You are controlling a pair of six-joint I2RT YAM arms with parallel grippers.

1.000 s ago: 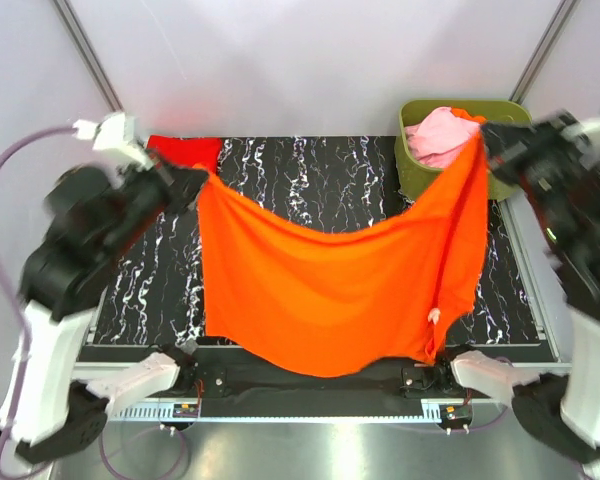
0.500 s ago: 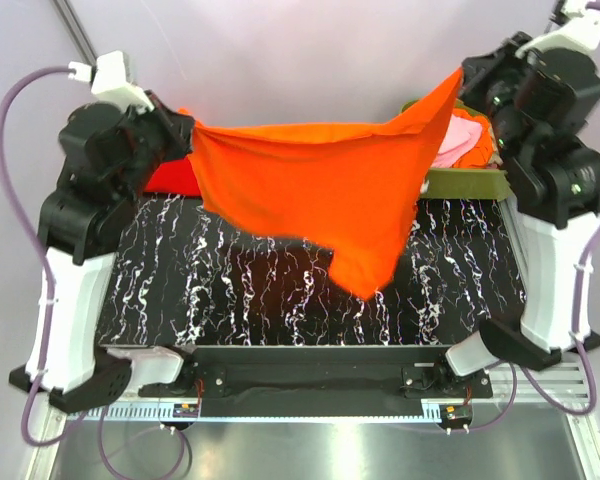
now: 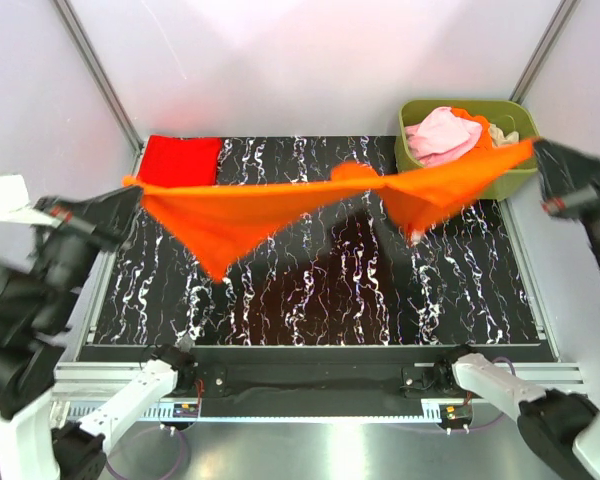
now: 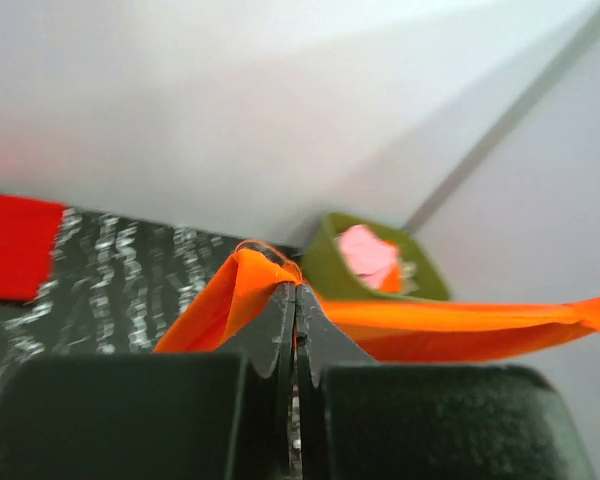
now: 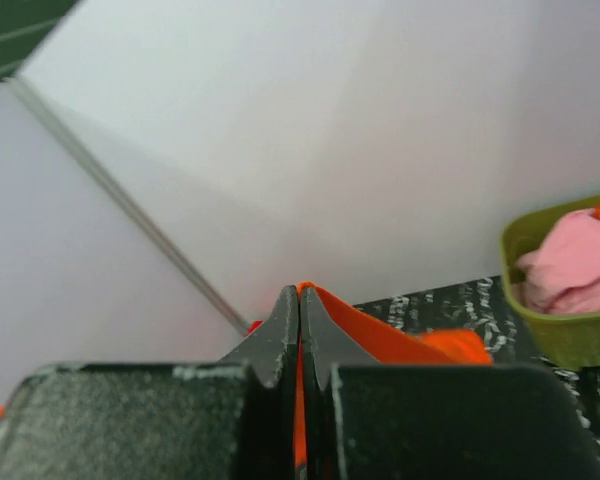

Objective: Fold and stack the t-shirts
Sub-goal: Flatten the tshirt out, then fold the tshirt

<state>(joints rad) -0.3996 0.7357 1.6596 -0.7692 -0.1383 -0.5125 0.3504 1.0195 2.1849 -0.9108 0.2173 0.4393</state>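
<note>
A bright orange t-shirt (image 3: 240, 212) hangs stretched out in the air above the table, pulled nearly level between both arms. My left gripper (image 3: 128, 188) is shut on its left corner, and in the left wrist view the cloth (image 4: 220, 300) bunches over the closed tips of that gripper (image 4: 296, 290). My right gripper (image 3: 536, 152) is shut on the right corner; cloth (image 5: 385, 338) runs out from between the tips of that gripper (image 5: 299, 292). A red t-shirt (image 3: 180, 158) lies folded at the table's back left. A pink t-shirt (image 3: 440, 135) sits in the tub.
The olive-green tub (image 3: 512, 180) stands at the back right and holds pink, orange and beige cloth. The black marbled table top (image 3: 310, 290) lies under the hanging shirt. Metal frame posts (image 3: 95, 75) rise at both back corners.
The orange shirt has gone from hanging as a deep sheet, through a lift high at the back, to a flat taut band. Both arms have swung outward and higher.
</note>
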